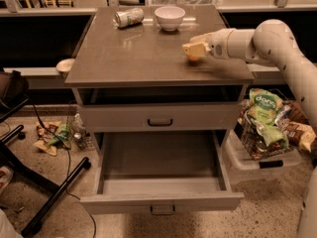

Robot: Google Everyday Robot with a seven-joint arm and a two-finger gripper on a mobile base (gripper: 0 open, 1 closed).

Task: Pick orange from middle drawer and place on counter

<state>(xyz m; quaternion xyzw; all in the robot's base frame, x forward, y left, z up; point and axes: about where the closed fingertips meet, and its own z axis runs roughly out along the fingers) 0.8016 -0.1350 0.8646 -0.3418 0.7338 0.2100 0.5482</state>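
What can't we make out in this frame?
Camera view only:
- orange: mostly covered by the claw over the counter, right side; touching it or not, unclear.
- middle drawer: rear shadowed under the upper drawer.
- can: label too small.
- arm: base cut by right edge.

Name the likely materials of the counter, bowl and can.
Counter: glossy laminate or stone, going by its soft reflections. Bowl: probably glazed ceramic, smooth white sheen. Can: thin metal, shiny printed wall. Gripper is over the counter's right side.

Green snack bag [262,115]: "dang", white lettering.
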